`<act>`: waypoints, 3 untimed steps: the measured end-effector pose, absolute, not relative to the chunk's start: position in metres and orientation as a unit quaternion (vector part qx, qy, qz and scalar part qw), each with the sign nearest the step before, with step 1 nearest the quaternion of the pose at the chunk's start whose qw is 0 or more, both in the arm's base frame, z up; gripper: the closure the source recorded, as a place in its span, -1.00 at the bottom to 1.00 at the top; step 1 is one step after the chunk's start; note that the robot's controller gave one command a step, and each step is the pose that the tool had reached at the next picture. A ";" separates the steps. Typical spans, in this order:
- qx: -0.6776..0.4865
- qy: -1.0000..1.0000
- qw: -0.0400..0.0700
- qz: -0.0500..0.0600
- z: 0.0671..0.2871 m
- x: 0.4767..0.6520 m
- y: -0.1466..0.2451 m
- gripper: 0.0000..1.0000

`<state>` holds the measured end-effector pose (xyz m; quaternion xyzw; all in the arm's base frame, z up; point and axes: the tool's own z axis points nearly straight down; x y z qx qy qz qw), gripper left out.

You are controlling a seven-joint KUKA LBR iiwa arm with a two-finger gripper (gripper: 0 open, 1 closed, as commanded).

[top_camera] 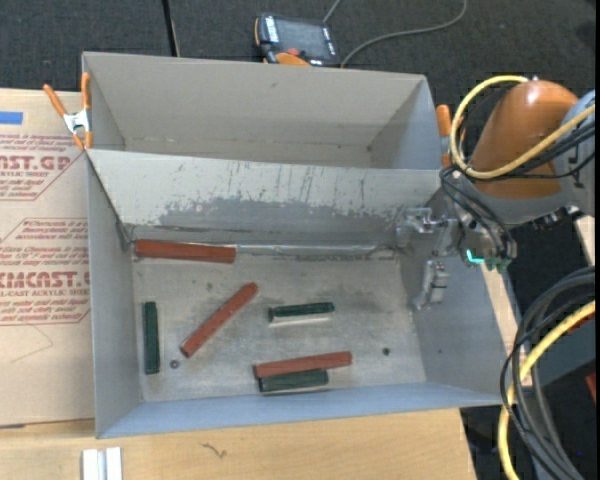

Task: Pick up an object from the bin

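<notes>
Over the right end of the bin floor, close to the sloping right wall, hangs the gripper point(435, 286). It points down, and I cannot tell how far open it is or whether it has hold of anything. The thing nearest to it is a short green-and-white bar point(301, 313), lying flat about the middle of the floor, to the gripper's left and apart from it.

Nearer than that bar lies a red-brown bar point(310, 362), with a dark green bar point(293, 380) touching its near side; both run left to right. Left of centre, a longer red-brown stick point(218, 320) lies on a slant, its right end farther away than its left. By the left wall a dark green stick point(151, 337) runs near to far. Another red-brown stick point(184, 252) lies along the far edge of the floor, on the left.

All six rest on the scuffed floor of the grey metal bin point(260, 108). Behind the gripper, beyond the right rim, the arm's wrist carries an orange cover point(520, 133) looped with yellow cable point(464, 108).
</notes>
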<state>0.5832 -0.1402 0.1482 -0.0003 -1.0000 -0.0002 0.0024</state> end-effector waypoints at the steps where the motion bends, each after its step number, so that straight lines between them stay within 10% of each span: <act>1: -0.171 -0.985 0.003 -0.001 0.085 0.557 -0.090 -1.00; 2: -0.050 -0.999 -0.004 0.000 0.211 0.520 -0.077 -1.00; 3: 0.007 -1.000 0.002 -0.001 0.081 0.482 0.019 -1.00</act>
